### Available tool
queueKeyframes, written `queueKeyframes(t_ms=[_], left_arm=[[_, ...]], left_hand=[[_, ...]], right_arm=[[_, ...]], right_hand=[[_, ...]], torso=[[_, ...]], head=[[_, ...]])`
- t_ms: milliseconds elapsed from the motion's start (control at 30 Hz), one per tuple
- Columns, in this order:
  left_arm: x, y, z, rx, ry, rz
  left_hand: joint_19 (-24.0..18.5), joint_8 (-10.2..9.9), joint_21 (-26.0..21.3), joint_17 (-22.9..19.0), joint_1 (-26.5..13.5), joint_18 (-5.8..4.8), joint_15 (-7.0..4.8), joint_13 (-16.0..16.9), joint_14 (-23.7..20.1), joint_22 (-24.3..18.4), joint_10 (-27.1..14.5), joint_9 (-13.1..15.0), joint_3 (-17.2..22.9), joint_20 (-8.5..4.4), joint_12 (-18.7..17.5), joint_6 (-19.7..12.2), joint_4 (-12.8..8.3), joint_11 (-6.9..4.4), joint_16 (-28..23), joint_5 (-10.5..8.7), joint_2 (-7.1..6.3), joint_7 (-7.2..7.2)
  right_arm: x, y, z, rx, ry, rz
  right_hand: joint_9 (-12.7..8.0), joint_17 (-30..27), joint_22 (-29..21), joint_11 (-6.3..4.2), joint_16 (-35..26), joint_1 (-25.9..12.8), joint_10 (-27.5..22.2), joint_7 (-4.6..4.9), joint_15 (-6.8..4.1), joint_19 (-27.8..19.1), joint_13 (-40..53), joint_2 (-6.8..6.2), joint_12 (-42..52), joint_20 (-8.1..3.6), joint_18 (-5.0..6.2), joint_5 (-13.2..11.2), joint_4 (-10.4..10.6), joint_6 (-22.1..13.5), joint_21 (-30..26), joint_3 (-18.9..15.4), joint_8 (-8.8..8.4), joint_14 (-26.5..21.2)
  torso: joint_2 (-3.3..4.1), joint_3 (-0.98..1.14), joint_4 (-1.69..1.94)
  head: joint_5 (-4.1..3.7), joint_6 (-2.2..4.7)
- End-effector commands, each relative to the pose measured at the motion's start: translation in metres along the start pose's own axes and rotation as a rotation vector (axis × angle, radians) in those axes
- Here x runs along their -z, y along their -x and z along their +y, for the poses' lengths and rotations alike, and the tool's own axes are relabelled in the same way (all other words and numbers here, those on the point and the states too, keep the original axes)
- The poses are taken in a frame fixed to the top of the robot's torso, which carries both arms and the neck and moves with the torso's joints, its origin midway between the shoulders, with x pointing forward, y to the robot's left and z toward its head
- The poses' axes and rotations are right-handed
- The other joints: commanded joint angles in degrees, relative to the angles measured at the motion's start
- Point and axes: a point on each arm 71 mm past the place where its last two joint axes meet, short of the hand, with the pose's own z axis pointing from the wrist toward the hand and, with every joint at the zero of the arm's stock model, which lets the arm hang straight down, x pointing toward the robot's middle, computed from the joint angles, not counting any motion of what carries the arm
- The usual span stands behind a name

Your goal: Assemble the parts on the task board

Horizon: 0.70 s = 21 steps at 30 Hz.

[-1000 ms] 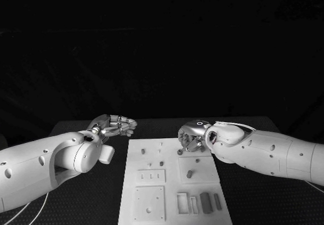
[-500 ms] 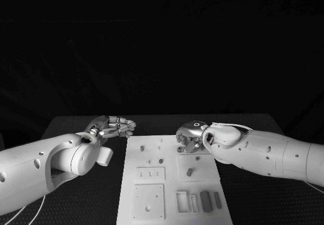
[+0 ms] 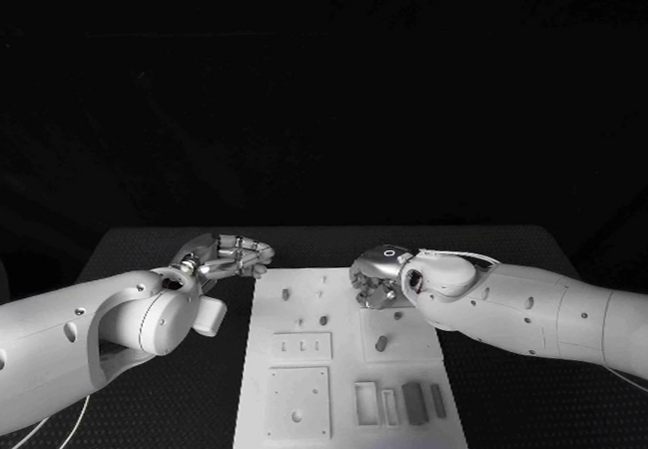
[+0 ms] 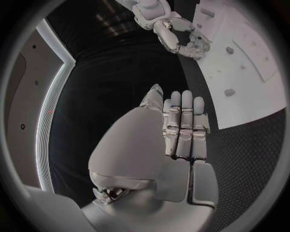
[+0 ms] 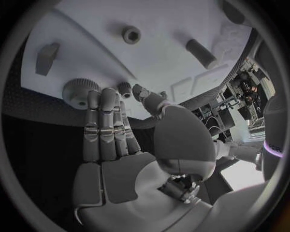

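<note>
Left hand: positioned over the dark desk just off the far left corner of the task board. Fingers lie straight and close together, and nothing is held in them.

Task board: a long white plate lying in the middle of the desk, its length running from near to far. At its far end several small dark parts stand on the white surface, among them a short peg and a second small piece. Mid-board carries a raised oblong block with three slots on the left, and a square plate with a dark cylinder on the right. At the near end sits a larger square plate with one large hole and several small ones; to its right are an open rectangular frame and dark bars lying side by side.

Right hand: over the far right part of the board. The right wrist view shows its fingers extended together towards a round knurled part at the board's edge; whether they touch it cannot be told. A hexagonal nut, a wedge-shaped piece and a cylinder lie beyond on the board. Nothing is gripped.
</note>
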Motion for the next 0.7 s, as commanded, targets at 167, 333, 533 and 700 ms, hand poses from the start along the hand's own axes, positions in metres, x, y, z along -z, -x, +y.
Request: queueKeyframes(t_ms=[167, 333, 533, 700], left_arm=[[0.0017, -0.0031, -0.0021, 0.0, -0.013, 0.026], [0.0019, -0.0032, -0.0021, 0.0, -0.013, 0.027], [0.0016, -0.0031, -0.0019, 0.002, -0.01, 0.028], [0.0021, -0.0036, -0.0017, 0.003, -0.007, 0.032]], left_hand=[[-0.31, -0.38, 0.41, 0.1, -0.84, 0.66, 0.17, 0.06, 0.24, 1.15, -0.01, 0.07, -0.19, 0.21, -0.35, 0.1, 0.14, 0.26, -0.2, 0.15, 0.01, 0.3], [-0.33, -0.42, 0.43, 0.14, -0.96, 0.66, 0.17, 0.06, 0.24, 1.15, -0.02, 0.1, -0.19, 0.22, -0.39, 0.1, 0.14, 0.26, -0.22, 0.13, 0.0, 0.3], [-0.35, -0.49, 0.47, 0.2, -1.07, 0.68, 0.18, 0.07, 0.24, 1.15, -0.04, 0.13, -0.17, 0.22, -0.46, 0.07, 0.13, 0.27, -0.26, 0.12, -0.03, 0.32], [-0.37, -0.56, 0.5, 0.25, -1.18, 0.69, 0.18, 0.08, 0.24, 1.14, -0.07, 0.16, -0.13, 0.22, -0.53, 0.04, 0.13, 0.28, -0.3, 0.12, -0.02, 0.35]], right_arm=[[-0.0005, -0.0056, 0.0021, 0.034, 0.002, 0.008], [-0.0002, -0.0079, 0.0005, 0.039, -0.002, 0.017], [-0.001, -0.0085, 0.0058, 0.046, 0.01, 0.016], [-0.0007, -0.0084, 0.0048, 0.067, 0.008, 0.011]], right_hand=[[0.11, 0.43, 1.43, -0.34, 0.43, 0.19, 0.58, -0.22, -0.11, 0.26, -0.05, -0.39, -0.22, -0.18, 1.06, -0.37, 0.03, 0.69, 0.73, 0.63, -0.29, 0.46], [0.21, 0.68, 1.43, -0.46, 0.55, 0.29, 0.96, -0.37, -0.22, 0.28, 0.0, -0.4, -0.11, -0.24, 1.06, -0.41, 0.09, 1.12, 1.05, 0.86, -0.13, 0.53], [0.39, 1.29, 1.41, -0.61, 0.75, 0.69, 1.44, -0.8, -0.37, 0.19, 0.01, -0.31, -0.13, -0.38, 1.06, -0.45, 0.16, 1.97, 1.81, 1.71, 0.15, 0.61], [0.72, 2.59, 1.51, -1.19, 2.02, 1.76, 2.94, -1.27, -0.92, 0.78, 0.36, -0.32, 0.28, -0.9, 1.06, -0.51, -0.14, 3.15, 3.68, 3.31, 0.59, 1.37]], torso=[[0.56, 0.13, -0.01], [0.73, 0.14, -0.06], [0.98, 0.18, -0.09], [1.1, 0.2, -0.04]], head=[[0.0, 0.07], [0.01, 0.08], [0.11, -0.09], [0.12, -0.21]])
